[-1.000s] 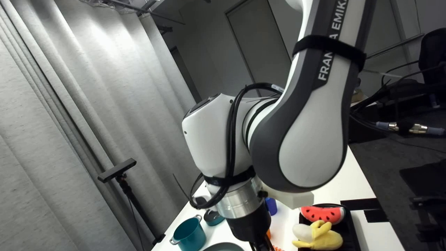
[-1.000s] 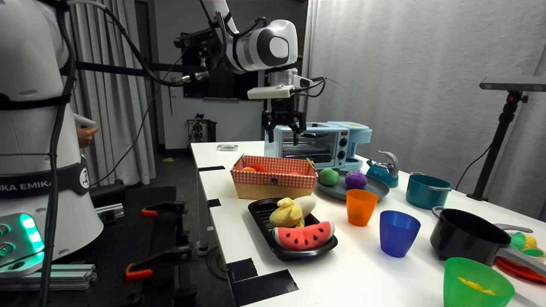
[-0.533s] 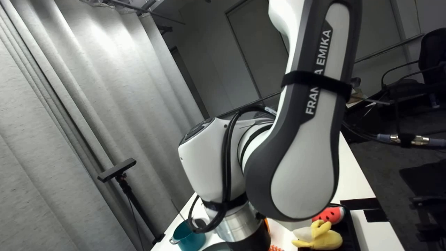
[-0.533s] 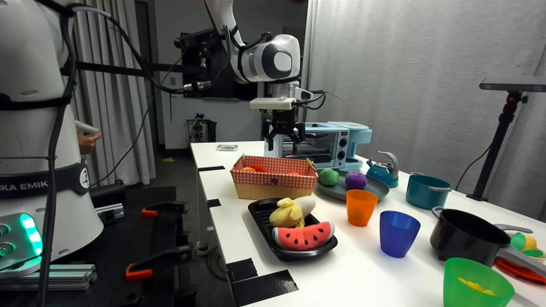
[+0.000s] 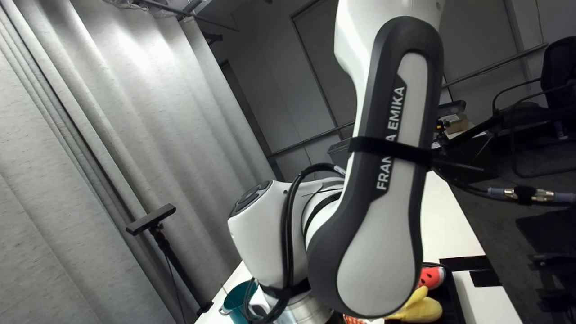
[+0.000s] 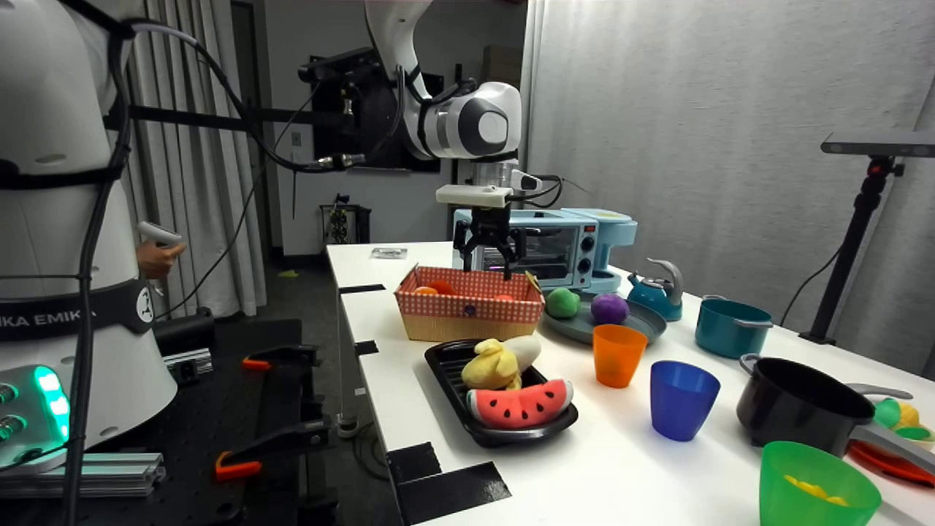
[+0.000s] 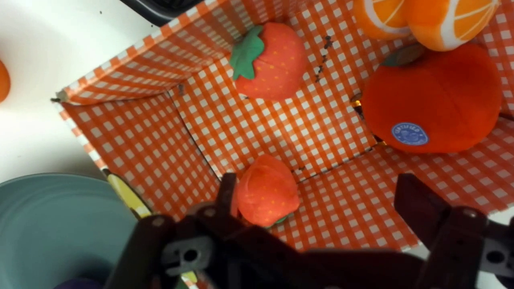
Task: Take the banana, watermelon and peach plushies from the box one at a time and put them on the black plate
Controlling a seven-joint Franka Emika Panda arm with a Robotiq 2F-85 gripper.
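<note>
The banana plush [image 6: 493,365] and the watermelon plush [image 6: 520,406] lie on the black plate [image 6: 504,438], a ribbed tray; both also show partly behind the arm in an exterior view. The red-checked box [image 6: 467,321] stands beside the plate. My gripper [image 7: 317,180] is open and empty over the box, fingers pointing down. In the wrist view, a strawberry-like plush [image 7: 267,192] shows just inside the left fingertip. Another strawberry plush [image 7: 273,62], a large red plush with a leaf [image 7: 433,102] and an orange plush [image 7: 445,20] lie in the box. I cannot tell which is the peach.
A grey-green plate [image 6: 643,321] with green and purple plushies stands beside the box. A light-blue toaster oven [image 6: 537,252] is behind it. An orange cup [image 6: 619,356], a blue cup [image 6: 683,402] and a black pot [image 6: 803,409] stand further along the table.
The arm and gripper have come down toward the box, with the fingers staying open. The banana, watermelon, plate and box have not moved.
</note>
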